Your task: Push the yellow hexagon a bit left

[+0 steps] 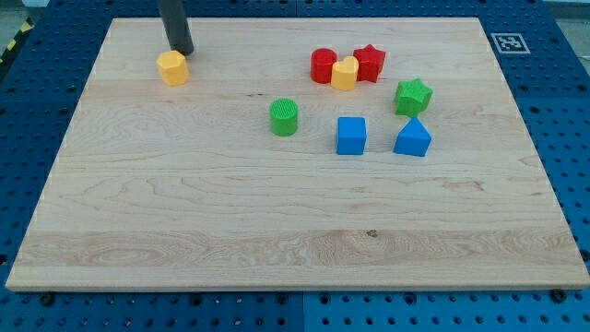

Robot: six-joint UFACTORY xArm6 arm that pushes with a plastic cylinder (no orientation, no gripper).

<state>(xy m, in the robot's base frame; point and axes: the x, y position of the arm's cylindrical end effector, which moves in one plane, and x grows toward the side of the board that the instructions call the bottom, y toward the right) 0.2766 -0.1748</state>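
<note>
Here the yellow hexagon (172, 67) sits near the top-left corner of the wooden surface (184, 212), well apart from every other block. My tip (183, 52) rests just at its upper-right edge, touching it or very nearly so; I cannot tell which. The tool is a bare rod with nothing to open or close, so it grasps nothing and can only shove.

The hexagon looks like a small, rigid, light block with flat faces and a flat base. I judge that it will slide easily on the smooth wood and will not deform, but it may spin if pushed off-centre. There is no taking hold of it. The best contact is the middle of its right-hand face, so that the push runs straight toward the view's left.

From the present spot, above and to the right, a push would likely send it down and left, so moving the tip lower first seems wise.

Far to the right lie a red cylinder (323, 65), a second yellow block (344, 74), a red star (369, 62), a green star (413, 96), a green cylinder (285, 117), a blue cube (350, 135) and a blue triangular block (412, 138), none in the way.
</note>
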